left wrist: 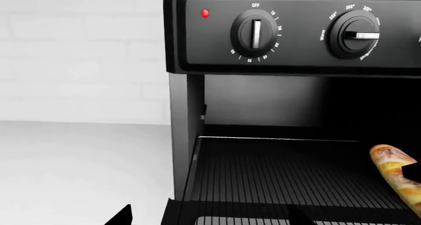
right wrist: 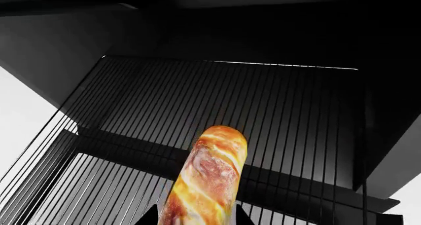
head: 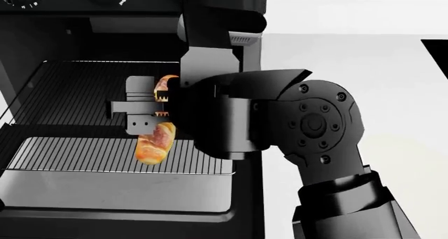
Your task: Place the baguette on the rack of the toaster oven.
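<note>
Right tool (head: 155, 109): grey fingers clamped across the middle of the small oblong baguette (head: 155, 139), golden-orange crust with reddish-brown and pale patches and diagonal slashes. The loaf hangs over the pulled-out wire rack (head: 77, 155); whether it touches the wires or sits just above them can't be told. In the head view it's at about 3 o'clock on the rack, long axis running 12 to 6, far end toward the dark cavity.

Step in hand, by my read: lower and let go. Do it well by keeping the loaf level, settling it across several wires, then parting the fingers and backing out toward 6 without dragging the crust. A rounded loaf may roll, so release low.

Rack: thin, closely spaced parallel metal wires with a wire rim. Large black boxy toaster oven (left wrist: 191, 101): matte, round ribbed knobs, grey drop-down door (head: 119, 189) smooth. Pale tabletop (left wrist: 79, 170).

Left tool: only dark tips show in its own view, state can't be told.
</note>
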